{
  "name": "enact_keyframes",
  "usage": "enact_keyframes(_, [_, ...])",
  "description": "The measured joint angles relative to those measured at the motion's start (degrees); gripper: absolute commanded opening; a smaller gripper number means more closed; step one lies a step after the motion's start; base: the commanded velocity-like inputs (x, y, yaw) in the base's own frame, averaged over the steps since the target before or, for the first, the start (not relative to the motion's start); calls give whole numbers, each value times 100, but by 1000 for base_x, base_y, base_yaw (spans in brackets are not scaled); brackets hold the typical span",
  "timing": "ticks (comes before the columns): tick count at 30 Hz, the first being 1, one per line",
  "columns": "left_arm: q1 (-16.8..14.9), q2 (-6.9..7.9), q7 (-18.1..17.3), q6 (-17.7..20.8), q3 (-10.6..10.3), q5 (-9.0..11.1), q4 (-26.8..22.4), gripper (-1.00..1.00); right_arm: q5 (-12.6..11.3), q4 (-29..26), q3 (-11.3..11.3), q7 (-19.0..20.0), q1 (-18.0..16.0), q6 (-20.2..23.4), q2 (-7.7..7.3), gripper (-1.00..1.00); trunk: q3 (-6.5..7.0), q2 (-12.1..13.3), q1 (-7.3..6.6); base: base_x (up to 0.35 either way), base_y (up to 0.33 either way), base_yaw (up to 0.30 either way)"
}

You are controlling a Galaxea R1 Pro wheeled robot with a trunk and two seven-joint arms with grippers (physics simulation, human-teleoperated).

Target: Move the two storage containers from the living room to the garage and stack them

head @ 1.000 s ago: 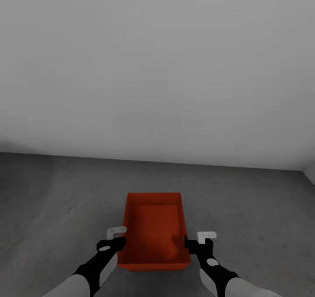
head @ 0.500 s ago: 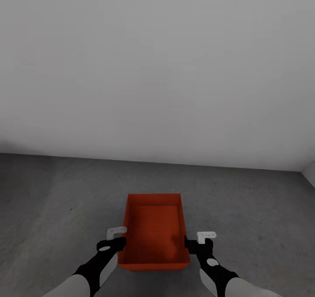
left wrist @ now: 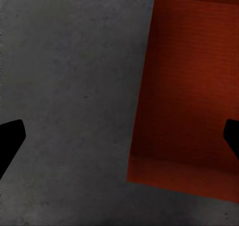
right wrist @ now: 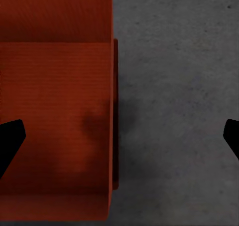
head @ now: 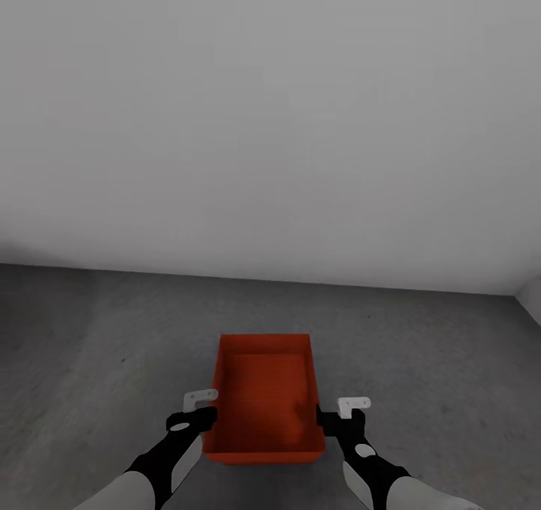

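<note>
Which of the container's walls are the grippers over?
The two side walls: left gripper straddles the container's left one, right gripper the right, both open. Near and far walls are free.

Ahead of us we see a back wall, plain pale grey and quite bare, with no door, mark or fitting on it. It spans the whole width of the head view and takes up more than its upper half. Its lower edge runs nearly level, dropping a little toward the right. There it meets a side wall of the same grey, forming a corner.
</note>
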Motion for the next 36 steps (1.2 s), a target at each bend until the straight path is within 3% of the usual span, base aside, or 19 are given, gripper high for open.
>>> enact_keyframes(16, [-1, 6, 2, 0, 0, 1, -41, 100, -23, -1, 0, 0, 0, -2, 0, 100, 288, 642, -352, 0, 0, 0])
enact_keyframes(28, [-3, -1, 5, 2, -4, -1, -75, 100, -28, 0, -1, 0, 0, -2, 0, 100, 288, 644, -351, -18, 0, 0])
enact_keyframes(36, [-1, -13, 238, 5, 8, 4, -81, 100, -43, 0, 0, 0, 0, -2, 0, 100, 289, 645, -349, -292, 0, 0])
